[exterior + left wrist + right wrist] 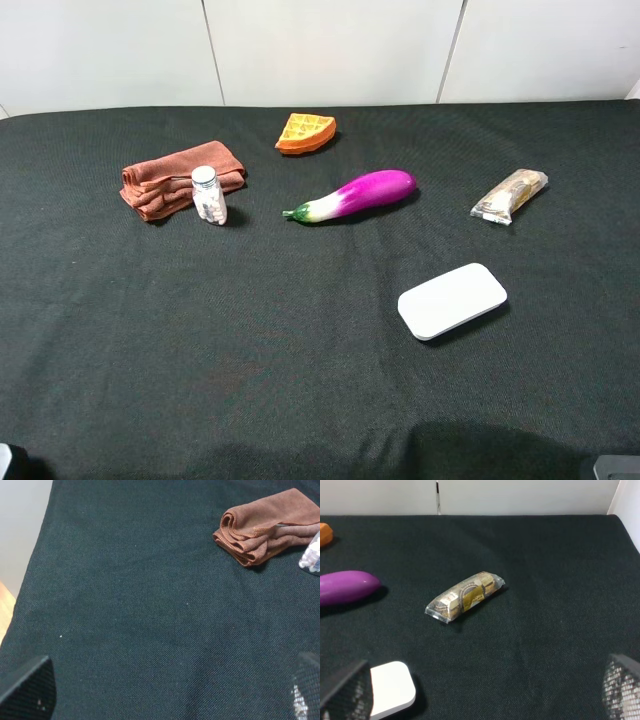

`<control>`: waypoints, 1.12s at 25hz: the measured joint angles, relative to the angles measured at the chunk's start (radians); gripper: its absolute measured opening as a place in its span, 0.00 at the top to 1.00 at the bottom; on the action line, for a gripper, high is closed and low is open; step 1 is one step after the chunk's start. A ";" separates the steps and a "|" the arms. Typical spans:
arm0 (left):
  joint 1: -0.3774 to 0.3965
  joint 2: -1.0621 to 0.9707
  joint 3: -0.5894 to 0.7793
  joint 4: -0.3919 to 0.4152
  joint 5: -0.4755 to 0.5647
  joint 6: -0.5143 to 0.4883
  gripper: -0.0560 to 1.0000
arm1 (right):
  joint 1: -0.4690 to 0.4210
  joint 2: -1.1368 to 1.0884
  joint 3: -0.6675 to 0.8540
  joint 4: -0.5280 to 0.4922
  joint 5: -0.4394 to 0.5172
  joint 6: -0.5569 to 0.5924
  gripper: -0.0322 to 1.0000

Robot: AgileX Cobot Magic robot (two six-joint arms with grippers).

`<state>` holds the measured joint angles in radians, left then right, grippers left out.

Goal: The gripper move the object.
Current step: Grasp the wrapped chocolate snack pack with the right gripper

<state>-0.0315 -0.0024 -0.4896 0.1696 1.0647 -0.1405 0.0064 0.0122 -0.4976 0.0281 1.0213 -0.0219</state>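
Over the right side of the worktop [200, 350], the right end effector [480, 700] is spread fully apart, its black mesh-textured fingertips [342, 692] gripping and touching nothing. The left end effector [167, 692] is the same deal, splayed wide over bare cloth.

The snack packet [510, 195] lies flat on the right side, well apart from the eggplant [355, 195] and farther back than the white case [452, 300]. It's an oblong in crinkly clear wrap with tan-brown contents. The eggplant is glossy, purple fading to white with a green stem. The case is a smooth rounded rectangle and the waffle wedge [306, 133] is orange with a grid. The cloth is a dark weave.

Only the high camera gets everything at once. The left wrist view catches just the folded rust-brown towel [265, 525] and a sliver of the small clear bottle [312, 555]. The right wrist view shows the packet's gold-brown label up close.
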 joint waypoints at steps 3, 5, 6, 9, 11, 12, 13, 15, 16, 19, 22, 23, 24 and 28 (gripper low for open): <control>0.000 0.000 0.000 0.000 0.000 0.000 0.03 | 0.000 0.000 0.000 0.000 0.000 0.000 0.30; 0.000 0.000 0.000 0.000 0.000 0.000 0.03 | 0.000 0.000 0.000 0.000 0.000 0.000 0.30; 0.000 0.000 0.000 0.000 0.000 0.000 0.03 | 0.000 0.000 0.000 0.000 0.000 0.000 0.30; 0.000 0.000 0.000 0.000 0.000 0.000 0.03 | 0.000 0.000 0.000 0.000 0.000 0.000 0.30; 0.000 0.000 0.000 0.000 0.000 0.000 0.03 | 0.000 0.000 0.000 0.000 0.000 0.000 0.30; 0.000 0.000 0.000 0.000 0.000 0.000 0.03 | 0.000 0.000 0.000 0.000 0.000 0.000 0.30; 0.000 0.000 0.000 0.000 0.000 0.000 0.03 | 0.000 0.000 0.000 0.000 0.000 0.000 0.30; 0.000 0.000 0.000 0.000 0.000 0.000 0.03 | 0.000 0.000 0.000 0.000 0.000 0.000 0.30; 0.000 0.000 0.000 0.000 0.000 0.000 0.03 | 0.000 0.000 0.000 0.000 0.000 0.000 0.30; 0.000 0.000 0.000 0.000 0.000 0.000 0.03 | 0.000 0.000 0.000 0.000 0.000 0.000 0.30; 0.000 0.000 0.000 0.000 0.000 0.000 0.03 | 0.000 0.000 0.000 0.000 0.000 0.000 0.30; 0.000 0.000 0.000 0.000 0.000 0.000 0.04 | 0.000 0.000 0.000 0.000 0.000 0.000 0.30; 0.000 0.000 0.000 0.000 0.000 0.000 0.03 | 0.000 0.000 0.000 0.000 0.000 0.000 0.30; 0.000 0.000 0.000 0.000 0.000 0.000 0.04 | 0.000 0.000 0.000 -0.005 0.000 0.000 0.30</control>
<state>-0.0315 -0.0024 -0.4896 0.1696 1.0647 -0.1405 0.0064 0.0122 -0.4976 0.0234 1.0213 -0.0219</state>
